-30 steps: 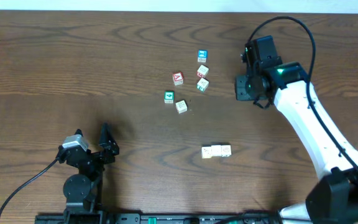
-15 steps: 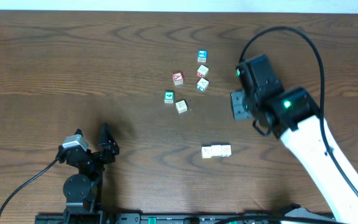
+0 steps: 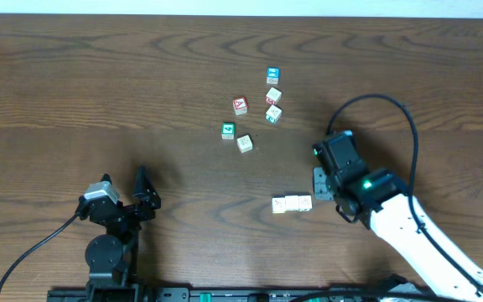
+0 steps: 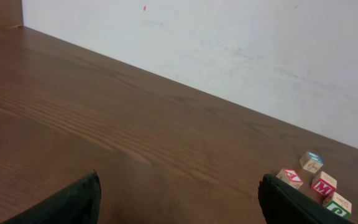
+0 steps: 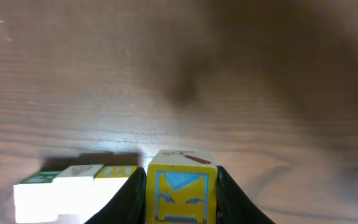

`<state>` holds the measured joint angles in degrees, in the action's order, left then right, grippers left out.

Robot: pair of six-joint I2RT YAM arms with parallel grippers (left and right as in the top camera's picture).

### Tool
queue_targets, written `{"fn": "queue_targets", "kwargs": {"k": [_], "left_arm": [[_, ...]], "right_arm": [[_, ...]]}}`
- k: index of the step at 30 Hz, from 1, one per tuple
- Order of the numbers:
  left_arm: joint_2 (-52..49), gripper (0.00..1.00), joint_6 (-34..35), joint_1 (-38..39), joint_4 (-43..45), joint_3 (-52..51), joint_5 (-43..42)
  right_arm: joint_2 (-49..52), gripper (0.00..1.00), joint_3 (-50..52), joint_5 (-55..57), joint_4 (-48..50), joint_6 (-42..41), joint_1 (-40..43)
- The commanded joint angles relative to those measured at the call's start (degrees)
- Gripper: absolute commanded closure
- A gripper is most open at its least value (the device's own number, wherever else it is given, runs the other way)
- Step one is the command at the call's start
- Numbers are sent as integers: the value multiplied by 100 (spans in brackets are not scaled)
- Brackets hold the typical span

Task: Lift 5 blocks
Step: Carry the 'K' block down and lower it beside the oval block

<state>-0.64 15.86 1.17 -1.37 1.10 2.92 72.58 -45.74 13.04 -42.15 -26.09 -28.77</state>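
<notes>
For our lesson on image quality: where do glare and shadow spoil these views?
Right wrist: glare bleaches the row of blocks white, and a dark shadow falls across the table; the yellow block is sharp. Overhead: even light, faint shadows.

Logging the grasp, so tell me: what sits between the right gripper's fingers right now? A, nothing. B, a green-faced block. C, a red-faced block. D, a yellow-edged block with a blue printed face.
D: the right wrist view shows the right gripper closed on the yellow-edged block, one dark finger against each side.
</notes>
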Motion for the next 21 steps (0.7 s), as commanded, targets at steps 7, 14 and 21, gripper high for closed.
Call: {"fn": "queue_targets", "kwargs": {"k": [7,14,21], "left_arm": [[2,19,-33,-17,-260,-87,94],[2,18,-33,-17,-260,-87,94],[2,18,-33,-17,-260,-87,94]], "right_arm": [[-94,99,960,-420,916,-437,-52],[-94,99,1237,-678,1279,-433,-52],[-94,99,1246,-778,1276,-433,-57]]}}
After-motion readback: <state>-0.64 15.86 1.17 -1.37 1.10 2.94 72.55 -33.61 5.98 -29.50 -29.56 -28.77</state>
